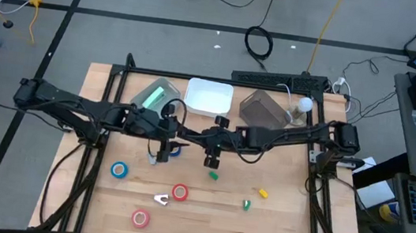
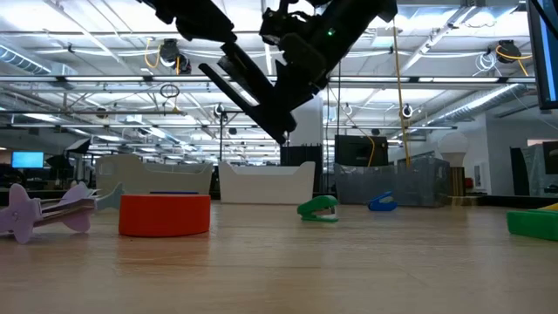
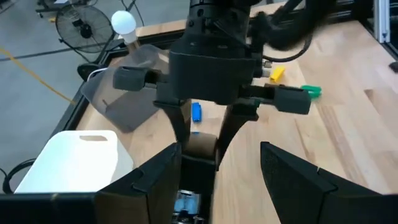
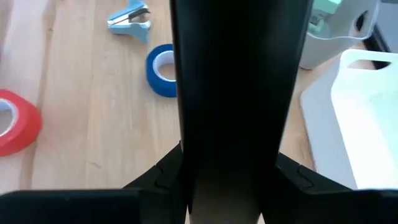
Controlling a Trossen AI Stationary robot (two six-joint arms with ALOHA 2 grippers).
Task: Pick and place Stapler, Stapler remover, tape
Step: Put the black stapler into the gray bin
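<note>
A black stapler (image 2: 248,92) hangs tilted in the air between both grippers, above the table's middle. My right gripper (image 4: 224,180) is shut on it. My left gripper (image 3: 217,186) is open, with nothing between its fingers. On the table lie a blue tape roll (image 1: 119,170), a red one (image 1: 180,192), a pink-red one (image 1: 140,218), and a second blue roll (image 4: 163,70) beneath the grippers. The pale staple remover (image 1: 160,199) lies on its side near the red roll. My right gripper pinches the black stapler's body (image 4: 236,143) between its two fingers, which lie across its length. The stapler is lifted clear of the table and slants down from the table's left to its right (image 2: 279,126). My left gripper: I cannot tell whether the stapler end and one finger touch.
Along the far edge stand a green-tinted bin (image 1: 155,94), a white tray (image 1: 209,97) and a grey bin (image 1: 263,107) with a bulb (image 1: 305,104) beside it. Small green (image 1: 214,175), (image 1: 246,205) and yellow (image 1: 263,193) bits lie right of centre. Bare wood shows near the front.
</note>
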